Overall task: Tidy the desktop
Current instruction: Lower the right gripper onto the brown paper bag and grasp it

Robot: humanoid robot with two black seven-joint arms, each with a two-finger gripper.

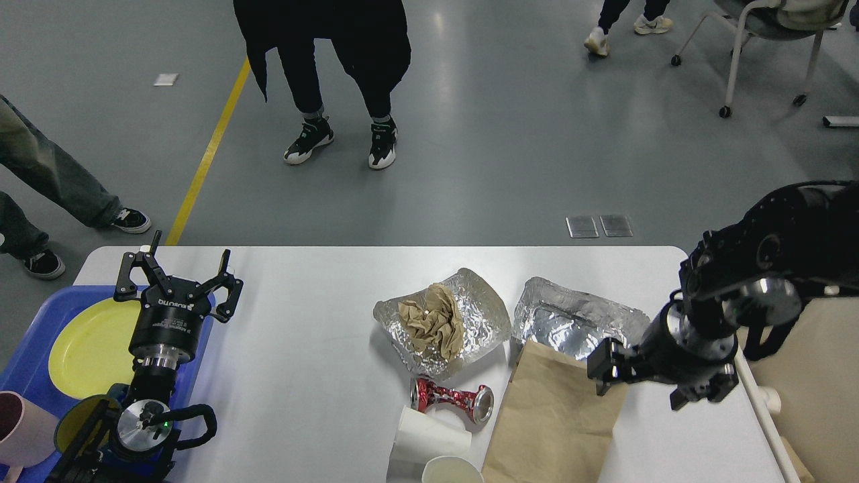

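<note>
The desktop [302, 335] is a wide white tabletop littered in its middle. On it lie a crumpled foil sheet holding wadded brown paper [439, 329], a foil tray [570, 322], a flat brown paper bag [550, 416], a crushed red can [451, 397], a white paper cup on its side [429, 439] and an upright cup [451, 471]. My right gripper [641, 384] is open and well above the bag's upper right corner, holding nothing. At the table's left edge my left gripper [178, 268] points away from me, open and empty.
A blue tray [27, 362] at the left carries a yellow plate [94, 345] and a pink cup [17, 429]. A beige bin [819, 376] stands off the table's right edge. People stand and walk on the grey floor beyond the table.
</note>
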